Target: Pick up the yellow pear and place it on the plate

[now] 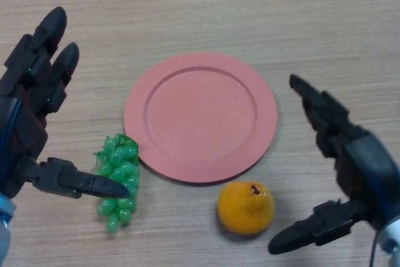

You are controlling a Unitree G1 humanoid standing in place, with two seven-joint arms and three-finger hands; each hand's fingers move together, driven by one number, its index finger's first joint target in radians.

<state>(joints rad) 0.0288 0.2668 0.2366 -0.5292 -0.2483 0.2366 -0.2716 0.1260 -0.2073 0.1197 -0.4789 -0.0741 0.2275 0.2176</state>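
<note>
Two black hands framed the work area on the wooden table (206, 4). At centre lay the plate (162, 117), a round pink dish with a raised rim, flat on the surface and carrying nothing.

The yellow pear (245, 208) stood on the table just beside the plate's near edge, slightly to the right of centre. Its skin appeared yellow-orange, and its short brown stem faced up toward the camera. No part of either hand touched it, and it lay outside the plate rim.

The left hand (28, 101) occupied the left side of the view. Its fingers extended straight toward the far edge of the table, and its thumb pointed inward toward the centre. The hand was released and grasped nothing. The thumb tip overlapped a bunch of green grapes (119, 176) in the view; whether it actually touched them could not be determined.

The grapes lay on the table against the plate's near-left edge, well left of the pear.

The right hand (353, 161) occupied the right side of the view. Its fingers reached toward the plate's right rim, and its thumb extended low, near the pear's right side but apart from it. This hand was likewise spread and grasped nothing.
</note>
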